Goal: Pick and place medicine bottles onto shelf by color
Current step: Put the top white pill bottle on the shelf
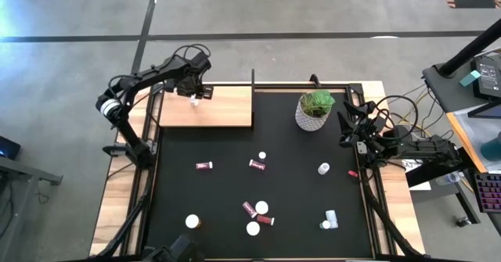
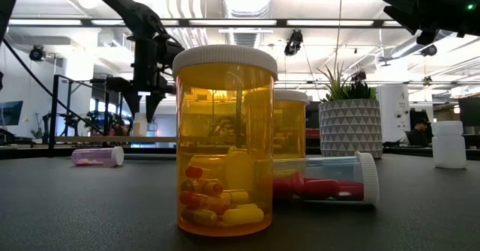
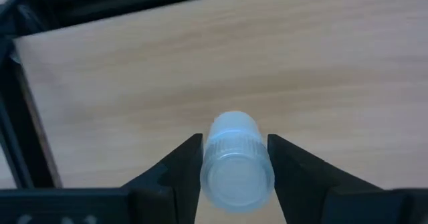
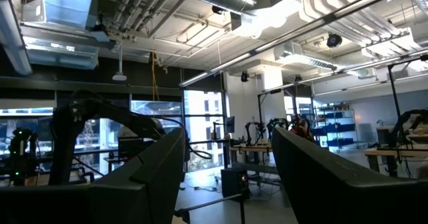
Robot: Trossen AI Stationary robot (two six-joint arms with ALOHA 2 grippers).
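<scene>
Left wrist view: the left gripper (image 3: 234, 167) is pinching a white-capped white bottle (image 3: 235, 162), one dark finger against each side of its body, directly over the shelf (image 3: 321, 63). The bottle is standing with its cap toward the camera; whether its base is touching the board cannot be told. By judgement, the grip is square across the body so the bottle can be handled upright.

High view, places given from the shelf:
- Left gripper (image 1: 196, 94) and its bottle (image 1: 194, 100): hanging over the board's middle, toward the far edge.
- Shelf (image 1: 227, 109): lying at the table's far left corner, its long side against the black mat (image 1: 297, 176); no other bottle is showing on it.
- Potted plant (image 1: 315, 109): standing just beyond the shelf's right end, on the mat.
- Remaining bottles, maroon (image 1: 204, 166) and white (image 1: 323, 168) among them: lying scattered on the mat nearer the camera side, well apart from the shelf, some upright and some tipped over.
- Right gripper (image 1: 354, 125): waiting past the plant, at the mat's right edge, fingers spread and holding nothing.

Judgement: sorting is barely beginning, most bottles still awaiting pickup.
</scene>
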